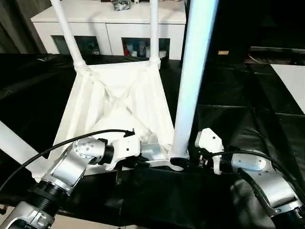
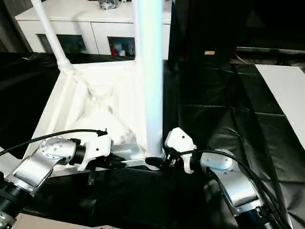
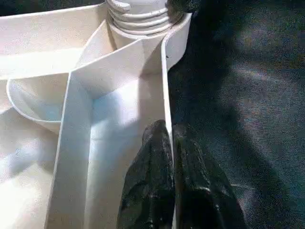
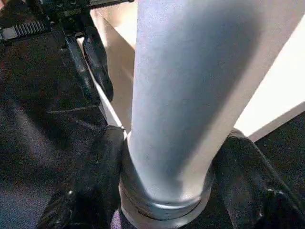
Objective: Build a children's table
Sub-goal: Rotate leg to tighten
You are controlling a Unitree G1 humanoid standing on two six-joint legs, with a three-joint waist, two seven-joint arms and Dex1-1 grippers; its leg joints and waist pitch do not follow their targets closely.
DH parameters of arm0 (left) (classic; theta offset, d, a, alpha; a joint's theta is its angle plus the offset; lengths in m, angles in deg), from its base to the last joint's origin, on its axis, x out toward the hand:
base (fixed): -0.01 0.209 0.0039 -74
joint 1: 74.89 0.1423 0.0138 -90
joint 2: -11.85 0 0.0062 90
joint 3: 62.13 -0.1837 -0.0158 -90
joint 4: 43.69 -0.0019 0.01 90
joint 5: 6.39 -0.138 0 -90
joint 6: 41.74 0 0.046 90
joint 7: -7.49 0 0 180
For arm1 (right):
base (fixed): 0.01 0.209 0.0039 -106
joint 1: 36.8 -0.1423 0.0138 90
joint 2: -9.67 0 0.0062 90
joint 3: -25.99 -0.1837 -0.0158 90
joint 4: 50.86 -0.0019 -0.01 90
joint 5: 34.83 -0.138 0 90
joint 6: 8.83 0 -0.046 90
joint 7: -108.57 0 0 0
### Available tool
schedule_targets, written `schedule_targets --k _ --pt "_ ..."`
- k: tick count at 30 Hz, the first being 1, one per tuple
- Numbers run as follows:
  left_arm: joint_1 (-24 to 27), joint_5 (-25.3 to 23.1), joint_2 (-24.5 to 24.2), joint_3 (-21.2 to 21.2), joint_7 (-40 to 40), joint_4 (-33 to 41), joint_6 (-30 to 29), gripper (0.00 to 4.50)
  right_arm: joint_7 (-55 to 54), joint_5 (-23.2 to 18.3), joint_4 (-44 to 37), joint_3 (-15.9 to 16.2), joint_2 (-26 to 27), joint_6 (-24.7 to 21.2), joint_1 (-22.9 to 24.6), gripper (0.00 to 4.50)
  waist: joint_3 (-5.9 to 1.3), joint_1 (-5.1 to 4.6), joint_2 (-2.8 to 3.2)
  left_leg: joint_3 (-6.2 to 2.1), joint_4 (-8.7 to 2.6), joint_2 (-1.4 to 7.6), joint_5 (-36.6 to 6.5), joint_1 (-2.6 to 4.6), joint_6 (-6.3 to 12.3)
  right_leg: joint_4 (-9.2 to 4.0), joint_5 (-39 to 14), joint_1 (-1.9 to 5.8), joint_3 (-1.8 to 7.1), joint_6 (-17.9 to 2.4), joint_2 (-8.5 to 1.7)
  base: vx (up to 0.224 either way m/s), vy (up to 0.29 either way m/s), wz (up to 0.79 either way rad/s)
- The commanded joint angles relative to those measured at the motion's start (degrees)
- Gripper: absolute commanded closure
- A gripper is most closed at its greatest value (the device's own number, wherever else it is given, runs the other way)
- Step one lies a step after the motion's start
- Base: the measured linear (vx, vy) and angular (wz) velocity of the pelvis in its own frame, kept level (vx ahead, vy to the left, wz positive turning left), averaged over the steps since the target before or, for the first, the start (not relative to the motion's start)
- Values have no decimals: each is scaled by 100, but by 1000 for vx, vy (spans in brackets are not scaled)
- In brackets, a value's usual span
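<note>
The tabletop lies upside down on a black sheet, in the middle left of the head views. Its ribbed underside faces up. Ribs cross in an X in the middle.

Legs stand up from its corners. Two thin-looking legs rise at the far corners, one at the upper left and one near the top middle. A big leg stands at the near right corner and runs up past the top of the frame. Another leg shows at the left edge of the left eye view, slanting down toward the near left corner.

The left claw is clenched on the near rim of the tabletop. In the left wrist view its two black fingers press together with the thin white wall between them. It sits at the lower middle of the left eye view, just left of the big leg.

The right claw is around the bottom of the big leg. One black finger is on each side of the leg's base, close against it. I cannot tell if it squeezes the leg or only sits around it.

A white cabinet with glass doors stands at the top of the frame, behind the tabletop. A flat white board lies at the right edge.
</note>
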Motion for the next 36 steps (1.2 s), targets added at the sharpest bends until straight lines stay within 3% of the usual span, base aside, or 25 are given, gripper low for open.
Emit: schedule_targets --k 1,7,9,10,11,12,13,14,15,16,17,18,19,20,21,22,23,24,25,26,27,29,30,33,36 --pt "117 -71 -99 -185 239 0 -58 450 22 -53 63 -41 20 -104 -20 205 -269 9 -39 -114 -412 332 -845 56 386 -274 -453 235 232 -1507 -388 0 0 0" --pt "28 -398 64 -293 -178 -208 -322 450 -760 453 777 62 311 -246 -20 207 -226 -22 -40 -110 -443 323 -1211 64 194 -321 -1008 193 242 -1427 -375 0 0 0" --pt "-65 -461 329 -254 -550 -344 -584 450 -1315 552 1076 -31 622 -394 -104 208 -133 -64 -55 -126 -484 282 -1953 119 -69 -443 -2364 138 240 -1156 -389 0 0 0" --pt "-127 -488 497 -223 -775 -425 -744 450 -1642 597 1235 -95 815 -490 -157 208 -133 -64 -55 -126 -484 282 -1953 119 -69 -443 -2364 138 240 -1156 -389 -63 -10 -4" --pt "-206 -472 736 -169 -1037 -501 -967 450 -2101 626 1401 -208 1090 -632 -234 208 -91 -118 -63 -177 -485 266 -2520 210 -254 -562 -3578 58 220 -756 -408 -80 1 -7" --pt "-206 -472 736 -169 -1037 -501 -967 450 -2101 626 1401 -208 1090 -632 -234 209 -92 -131 -63 -208 -468 251 -2629 229 -291 -602 -3818 50 201 -635 -428 -80 1 -7" --pt "-493 -555 1409 -56 -1889 -830 -1302 450 -3241 633 1695 -529 1799 -981 -438 209 -74 -189 -78 -245 -504 247 -2789 220 -333 -639 -4057 47 171 -440 -408 -93 11 -10" --pt "-583 -579 1604 -17 -2148 -951 -1369 450 -3549 631 1770 -619 1991 -1056 -496 209 -23 -246 -61 -254 -486 225 -3038 249 -366 -709 -4316 -17 104 -329 -378 -57 9 -6" --pt "-608 -586 1659 -6 -2220 -985 -1387 450 -3634 630 1791 -644 2044 -1077 -512 209 -47 -333 -70 -305 -431 179 -3347 336 -377 -821 -4550 -13 -63 -99 -358 -105 23 -9" --pt "-832 -670 2110 64 -2845 -1419 -1516 450 -4465 654 2000 -900 2481 -1105 -652 210 -27 -399 6 -356 -474 198 -3697 389 -332 -892 -4319 27 -238 -72 -344 -76 46 -10" --pt "-869 -691 2178 63 -2933 -1496 -1532 450 -4574 665 2036 -921 2544 -1116 -677 210 -12 -421 106 -419 -604 271 -4126 357 -346 -868 -3808 168 -398 -74 -287 -103 83 -8" --pt "-932 -745 2293 55 -3070 -1634 -1562 450 -4755 701 2121 -951 2655 -1124 -731 210 28 -447 159 -447 -769 355 -4540 275 -385 -710 -3331 290 -485 -136 -237 -54 68 -4" --pt "-1001 -812 2396 58 -3256 -1796 -1550 450 -4884 742 2206 -950 2740 -1092 -784 212 -15 -203 271 -399 -1264 547 -5258 -199 -483 411 -1482 784 -351 -391 -187 -99 51 5" --pt "-1042 -881 2443 56 -3329 -1891 -1546 450 -4849 752 2290 -915 2788 -1038 -841 212 -23 -163 197 -280 -1328 544 -5263 -171 -406 409 -962 724 -260 -360 -169 -22 -46 19" --pt "-1068 -954 2441 31 -3357 -1948 -1507 450 -4774 686 2321 -931 2835 -958 -875 214 -111 -133 -109 -174 -956 311 -4376 328 -332 61 -2232 270 89 -218 -278 -22 -46 19" --pt "-1071 -968 2437 26 -3354 -1954 -1495 450 -4761 668 2315 -945 2847 -930 -881 217 -53 -130 -274 -147 279 -80 -2460 764 -117 -1008 -5541 -396 146 -80 -802 69 -91 6" --pt "-1078 -1005 2424 13 -3348 -1968 -1466 450 -4727 624 2299 -979 2876 -861 -894 217 -16 -136 -299 -325 369 -19 -1031 275 102 -1018 -6358 -37 259 -18 -1076 23 4 -36" --pt "-1057 -1021 2361 9 -3272 -1915 -1473 450 -4546 550 2206 -983 2866 -757 -889 217 -24 -109 -188 -401 234 46 -966 207 9 -954 -6155 77 162 -96 -1069 23 4 -36" --pt "-1049 -1062 2302 -6 -3243 -1887 -1463 450 -4447 539 2109 -1008 2867 -665 -875 190 -3 -197 -75 -503 -324 154 -1929 -101 -279 -664 -5201 270 -162 -25 -664 42 74 -46" --pt "-1019 -1065 2214 1 -3180 -1836 -1479 450 -4198 534 1933 -946 2786 -541 -830 190 -107 -233 43 -619 -486 248 -2764 -102 -488 -472 -3843 311 -169 -85 -491 61 61 -19" --pt "-1011 -1066 2170 6 -3162 -1836 -1484 450 -4058 540 1832 -898 2739 -462 -806 168 -144 -270 52 -619 -522 271 -2979 -22 -462 -442 -2865 260 -91 -385 -486 61 61 -19" --pt "-996 -1087 2042 -26 -3099 -1835 -1427 450 -3986 526 1608 -880 2622 -398 -748 161 -202 -255 83 -519 -522 277 -2196 -20 -282 -410 -1610 285 -36 -852 -505 0 0 0" --pt "-991 -1091 2002 -43 -3067 -1828 -1409 450 -3949 487 1548 -891 2593 -403 -733 161 -181 -278 39 -491 -542 268 -2017 -69 -180 -414 -1505 324 -48 -873 -501 0 0 0" --pt "-903 -1097 1734 -104 -2763 -1642 -1267 450 -3367 249 1117 -830 2306 -445 -632 124 -132 -311 0 -425 -521 253 -2281 -90 -37 -540 -3032 280 -19 -650 -584 0 0 0" --pt "-777 -1027 1419 -135 -2328 -1375 -1179 450 -2861 313 782 -667 1833 -452 -561 117 -189 -290 0 -414 -509 289 -1836 -111 25 -517 -2602 269 18 -645 -576 0 0 0"
